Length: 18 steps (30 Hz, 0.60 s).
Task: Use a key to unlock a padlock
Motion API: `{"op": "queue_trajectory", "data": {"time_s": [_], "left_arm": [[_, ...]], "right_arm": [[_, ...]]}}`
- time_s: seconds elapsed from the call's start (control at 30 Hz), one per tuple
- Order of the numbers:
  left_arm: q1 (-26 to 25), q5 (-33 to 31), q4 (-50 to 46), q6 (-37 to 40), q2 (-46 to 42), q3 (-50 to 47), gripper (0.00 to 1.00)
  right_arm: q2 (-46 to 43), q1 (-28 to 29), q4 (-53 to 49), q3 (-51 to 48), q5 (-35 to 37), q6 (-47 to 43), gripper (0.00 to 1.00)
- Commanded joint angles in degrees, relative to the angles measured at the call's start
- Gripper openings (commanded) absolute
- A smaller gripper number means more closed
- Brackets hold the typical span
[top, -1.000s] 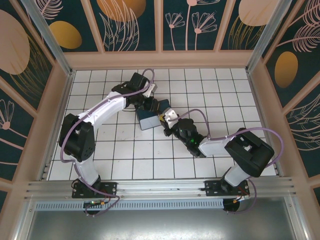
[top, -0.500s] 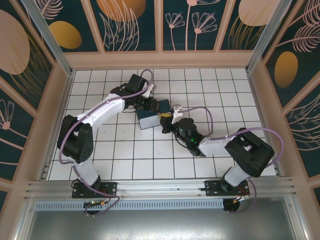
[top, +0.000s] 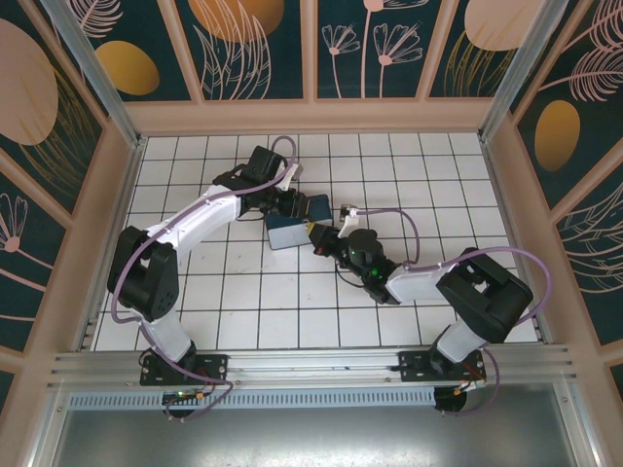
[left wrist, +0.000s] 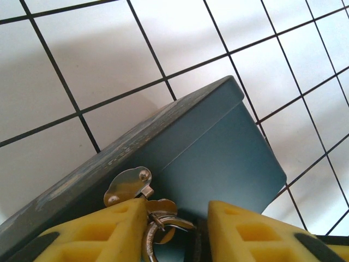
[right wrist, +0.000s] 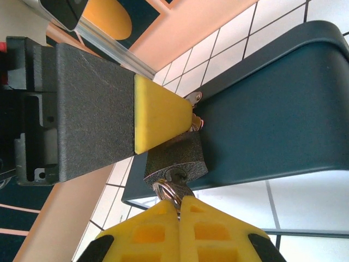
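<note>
Both end effectors meet at the padlock [right wrist: 175, 158], just ahead of the right end effector [right wrist: 179, 203], which clenches the key [right wrist: 173, 188] seated in it. The left end effector [left wrist: 177, 210] straddles the shackle, grip unclear. Twist the key squarely, without prying.

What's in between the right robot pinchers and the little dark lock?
The silvery key, reaching from the right gripper into the padlock. The right wrist view shows it.
</note>
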Motion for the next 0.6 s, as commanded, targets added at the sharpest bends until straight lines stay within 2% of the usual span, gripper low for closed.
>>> {"op": "queue_trajectory", "data": {"time_s": [0.0,0.07,0.2,0.4,0.57], "left_arm": [[-1.8,2.4,-7.2,-0.4,-0.6,-1.6,0.4],[-1.8,2.6,-7.6,0.1,-0.2,-1.4,0.4],[-1.8,3.7,-7.0,0.5,0.9,-2.3,0.39],[-1.8,4.7,-6.1,0.3,1.4,-3.5,0.38],[-1.8,5.2,-5.6,0.2,1.6,-4.1,0.37]], "right_arm": [[0.2,1.2,-3.7,2.7,0.0,-2.9,0.0],[0.0,1.4,-7.4,3.6,0.6,-9.6,0.01],[0.2,1.6,-14.1,6.2,2.8,-21.9,0.09],[0.8,3.2,-20.6,10.4,8.2,-33.6,0.17],[2.2,4.3,-23.6,12.0,13.4,-40.4,0.19]]}}
